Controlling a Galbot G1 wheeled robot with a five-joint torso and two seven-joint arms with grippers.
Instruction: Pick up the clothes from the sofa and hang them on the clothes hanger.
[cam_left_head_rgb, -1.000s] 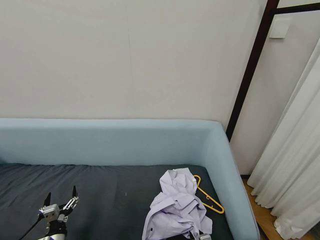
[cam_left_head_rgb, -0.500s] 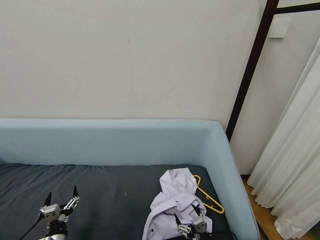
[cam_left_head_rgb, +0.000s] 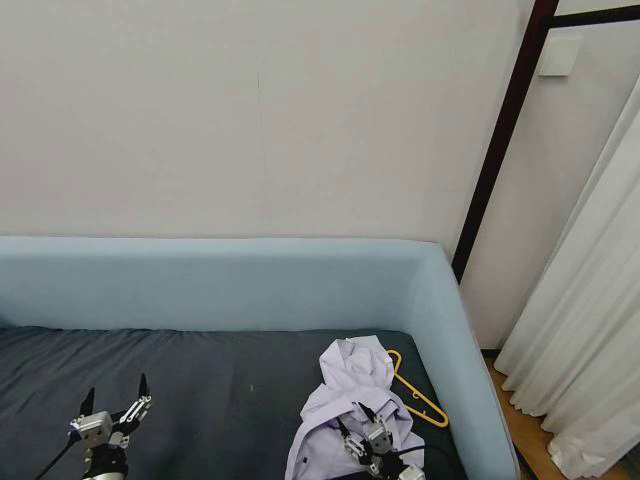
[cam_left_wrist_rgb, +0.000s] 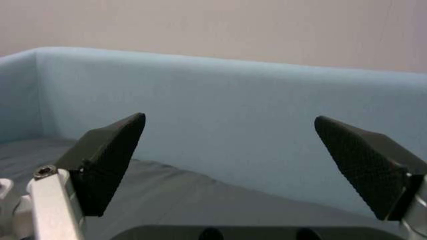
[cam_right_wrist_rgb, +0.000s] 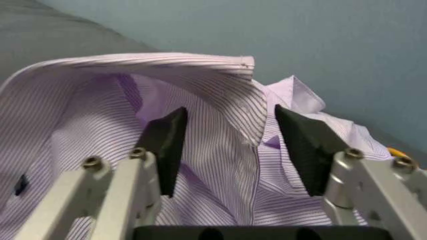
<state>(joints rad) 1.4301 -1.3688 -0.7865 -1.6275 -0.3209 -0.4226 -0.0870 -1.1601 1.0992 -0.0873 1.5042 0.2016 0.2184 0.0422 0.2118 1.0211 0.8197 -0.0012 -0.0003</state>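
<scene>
1 hanger (cam_left_head_rgb: 418, 397) is lying half hidden under 1 lilac shirt (cam_left_head_rgb: 350, 385) at sofa (cam_left_head_rgb: 220, 285) R end; frame is cutting off shirt bottom. R pincer (cam_left_head_rgb: 358, 420) is hovering spread over shirt; L pincer (cam_left_head_rgb: 115, 388) spread, well apart.

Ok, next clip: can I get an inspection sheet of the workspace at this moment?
Surface: dark sofa seat, pale blue backrest.
Job's things: lilac striped shirt crumpled at the seat's right end; orange hanger lying against its right side.
Clutter: nothing seen.
Grippers: right gripper open, fingers either side of a shirt fold; left gripper open above bare seat.
Cables: thin dark cable by the left gripper.
Surroundings: plain wall, dark door frame, white curtain on the right.
</scene>
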